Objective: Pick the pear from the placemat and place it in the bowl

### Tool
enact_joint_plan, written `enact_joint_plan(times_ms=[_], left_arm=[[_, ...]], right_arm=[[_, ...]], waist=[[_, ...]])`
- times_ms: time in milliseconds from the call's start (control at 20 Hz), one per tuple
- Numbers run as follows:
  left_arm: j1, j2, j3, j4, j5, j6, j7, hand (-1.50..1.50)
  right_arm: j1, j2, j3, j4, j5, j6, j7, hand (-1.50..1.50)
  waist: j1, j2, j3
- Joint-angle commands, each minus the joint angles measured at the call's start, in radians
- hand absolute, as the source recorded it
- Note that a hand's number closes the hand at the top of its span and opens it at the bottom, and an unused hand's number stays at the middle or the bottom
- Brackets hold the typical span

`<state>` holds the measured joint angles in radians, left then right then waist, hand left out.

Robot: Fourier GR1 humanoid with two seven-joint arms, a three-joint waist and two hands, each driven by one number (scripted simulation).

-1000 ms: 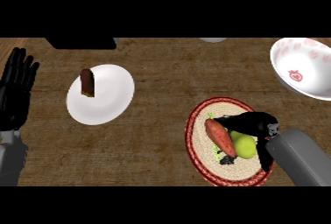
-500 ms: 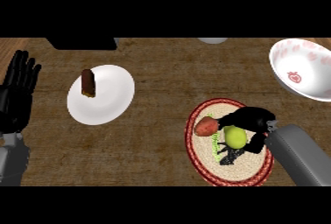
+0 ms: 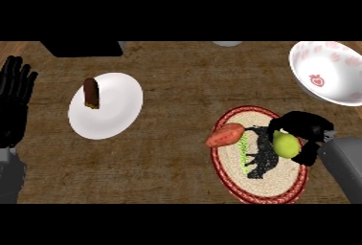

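Observation:
A yellow-green pear is held in my right hand, whose black fingers curl round it above the right part of the round woven placemat with the red rim. A black animal print shows on the mat's middle. An orange-red sweet potato lies at the mat's upper left edge. The white bowl with red fruit prints stands at the upper right, apart from the hand. My left hand rests open at the far left edge, fingers up.
A white plate carrying a brown piece of food sits left of centre on the wooden counter. A dark object lies along the top edge, and a pale round thing shows just at the top.
My right hand has risen with the pear and shifted right, toward the bowl. The sweet potato has rolled to the mat's upper left edge. The left hand has not moved.

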<state>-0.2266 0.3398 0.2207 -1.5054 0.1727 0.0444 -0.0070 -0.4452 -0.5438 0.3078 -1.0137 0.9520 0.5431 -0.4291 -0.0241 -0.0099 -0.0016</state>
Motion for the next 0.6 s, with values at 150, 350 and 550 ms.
enact_joint_plan(times_ms=[150,350,550], left_arm=[[0.044,0.027,0.068,0.004,0.003,0.035,-0.004,0.0],[0.051,0.004,0.053,-0.008,0.006,0.031,-0.016,0.0],[0.033,0.008,0.043,-0.025,0.018,0.016,0.002,0.0]], right_arm=[[0.1,-0.355,-0.398,0.214,-0.089,-0.171,0.109,1.5],[0.144,-0.48,-0.58,0.357,-0.156,-0.312,0.082,1.5],[0.186,-0.584,-0.717,0.489,-0.207,-0.446,0.013,1.5]], waist=[[-0.149,-0.002,0.013],[-0.095,0.014,0.014],[-0.046,0.016,0.013]])
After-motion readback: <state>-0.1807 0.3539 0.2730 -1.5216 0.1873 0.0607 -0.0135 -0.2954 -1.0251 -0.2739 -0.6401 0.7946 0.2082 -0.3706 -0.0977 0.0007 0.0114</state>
